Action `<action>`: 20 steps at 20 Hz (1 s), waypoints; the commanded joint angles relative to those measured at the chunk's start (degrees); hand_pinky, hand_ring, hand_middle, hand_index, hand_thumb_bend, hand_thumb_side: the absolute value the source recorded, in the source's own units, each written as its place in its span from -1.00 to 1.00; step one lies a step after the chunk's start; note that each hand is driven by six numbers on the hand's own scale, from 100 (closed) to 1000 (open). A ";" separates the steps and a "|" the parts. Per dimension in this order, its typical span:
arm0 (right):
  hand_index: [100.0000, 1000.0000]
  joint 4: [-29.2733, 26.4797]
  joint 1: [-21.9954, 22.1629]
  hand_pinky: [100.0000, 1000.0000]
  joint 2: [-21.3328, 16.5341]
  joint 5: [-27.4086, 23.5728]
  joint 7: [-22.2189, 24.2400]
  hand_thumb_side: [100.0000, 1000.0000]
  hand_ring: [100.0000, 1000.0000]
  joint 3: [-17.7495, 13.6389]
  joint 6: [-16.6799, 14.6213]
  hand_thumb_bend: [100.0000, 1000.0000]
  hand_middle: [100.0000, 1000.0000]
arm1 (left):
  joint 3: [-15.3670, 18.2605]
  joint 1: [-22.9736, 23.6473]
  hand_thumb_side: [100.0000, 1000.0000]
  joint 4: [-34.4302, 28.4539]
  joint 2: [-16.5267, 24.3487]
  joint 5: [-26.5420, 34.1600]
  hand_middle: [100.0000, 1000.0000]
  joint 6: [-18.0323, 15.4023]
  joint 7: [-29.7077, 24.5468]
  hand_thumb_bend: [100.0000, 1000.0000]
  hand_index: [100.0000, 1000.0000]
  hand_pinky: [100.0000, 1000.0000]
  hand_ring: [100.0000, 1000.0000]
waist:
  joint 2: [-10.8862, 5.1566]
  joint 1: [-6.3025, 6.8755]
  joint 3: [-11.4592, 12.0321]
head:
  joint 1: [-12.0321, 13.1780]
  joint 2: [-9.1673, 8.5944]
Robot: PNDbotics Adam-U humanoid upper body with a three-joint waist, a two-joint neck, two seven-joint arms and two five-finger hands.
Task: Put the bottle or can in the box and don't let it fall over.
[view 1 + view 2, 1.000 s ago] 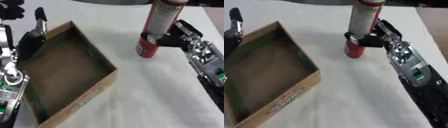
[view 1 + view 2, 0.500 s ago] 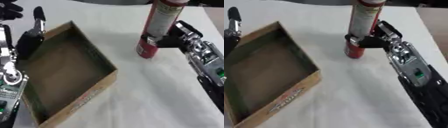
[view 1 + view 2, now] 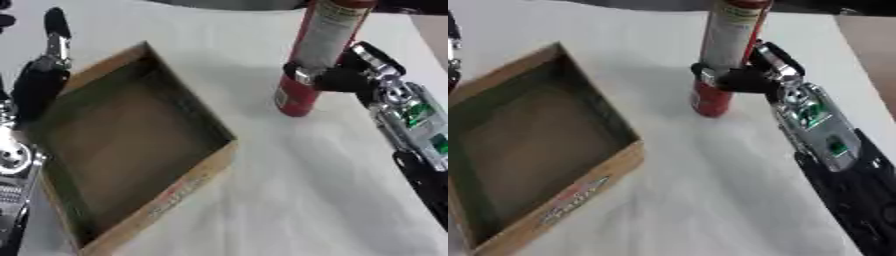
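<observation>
White worktop (image 3: pixel 710 200) holds my box (image 3: pixel 122 150); right of it, my right hand (image 3: pixel 754 75) fingers wrap the upright bottle (image 3: pixel 724 55).

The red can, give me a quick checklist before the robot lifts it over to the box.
1. Red can upright on the white table: ok.
2. Right hand fingers curled round the can's lower part: ok.
3. Grip low on a tall can, so it may tip in transit: not ok.
4. Cardboard box open and nothing visible inside: ok.
5. Left hand at the box's far left edge, open: ok; whether it touches the box: cannot tell.
6. Table between can and box free of obstacles: ok.
</observation>
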 commanded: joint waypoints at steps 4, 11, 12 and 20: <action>0.18 -2.07 -0.48 0.96 -2.00 -2.12 -2.71 -0.72 0.99 -0.92 -0.43 -1.00 0.62 | 3.54 1.84 0.13 -7.03 3.91 3.13 0.24 1.74 3.30 -0.47 0.45 0.38 0.22 | -2.22 0.00 0.29 | -0.41 0.30; 0.18 -3.71 -0.25 0.97 -3.24 -4.30 -4.61 -0.35 1.00 -2.02 -0.61 -1.00 0.62 | 6.86 6.92 0.10 -11.93 7.57 5.20 0.24 3.92 6.31 -0.49 0.43 0.37 0.22 | -2.78 -0.23 0.60 | -0.57 1.04; 0.18 -3.90 -0.22 0.97 -3.36 -4.64 -4.83 -0.30 1.00 -2.05 -0.54 -1.00 0.62 | 7.28 7.72 0.10 -12.33 8.01 5.31 0.23 4.20 6.73 -0.50 0.43 0.37 0.22 | -2.88 -0.27 0.66 | -0.48 1.13; 0.18 -8.35 -0.33 0.98 -4.81 -6.46 -5.70 -0.30 1.00 -2.37 0.86 -1.00 0.63 | 9.86 13.28 0.11 -12.72 10.08 6.16 0.23 5.10 9.90 -0.52 0.42 0.36 0.21 | -4.45 -0.40 0.52 | 0.20 2.39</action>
